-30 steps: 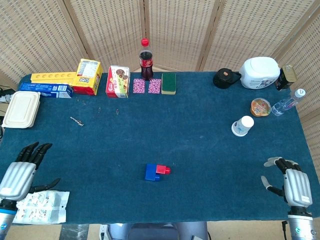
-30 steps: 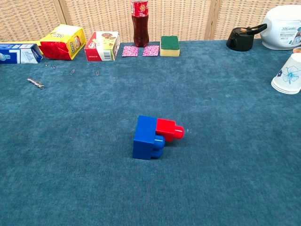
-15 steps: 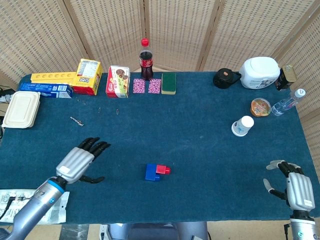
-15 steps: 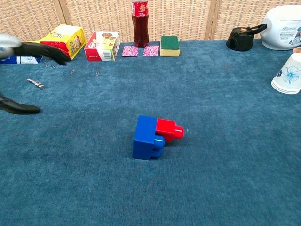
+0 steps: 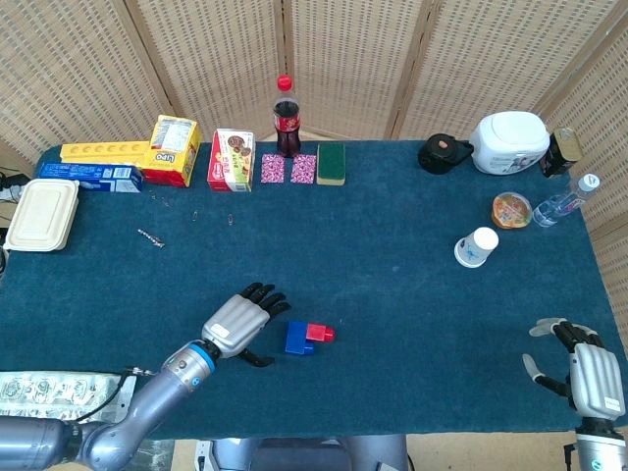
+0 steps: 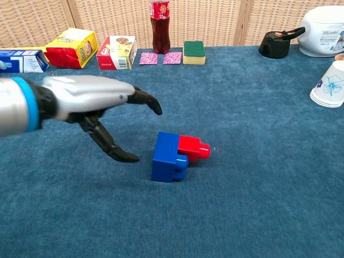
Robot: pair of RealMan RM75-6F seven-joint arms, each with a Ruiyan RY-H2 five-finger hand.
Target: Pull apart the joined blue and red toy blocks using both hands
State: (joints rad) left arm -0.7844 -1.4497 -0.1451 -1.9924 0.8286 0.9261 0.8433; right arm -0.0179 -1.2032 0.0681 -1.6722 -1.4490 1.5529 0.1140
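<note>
Near the table's front middle, the joined blue block (image 6: 165,157) and red block (image 6: 193,147) lie untouched, left hand (image 6: 94,105) spread empty just left, right hand (image 5: 587,375) spread empty far right; the yellow box (image 5: 175,149) reads "Lipo".

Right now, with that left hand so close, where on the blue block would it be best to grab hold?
Probably across the blue block's flat front and back faces, coming from its bare left side. The red block juts out on the right, so that end is best left for the right hand, open at the table's edge. The left hand is open beside the blue block, not touching it.
</note>
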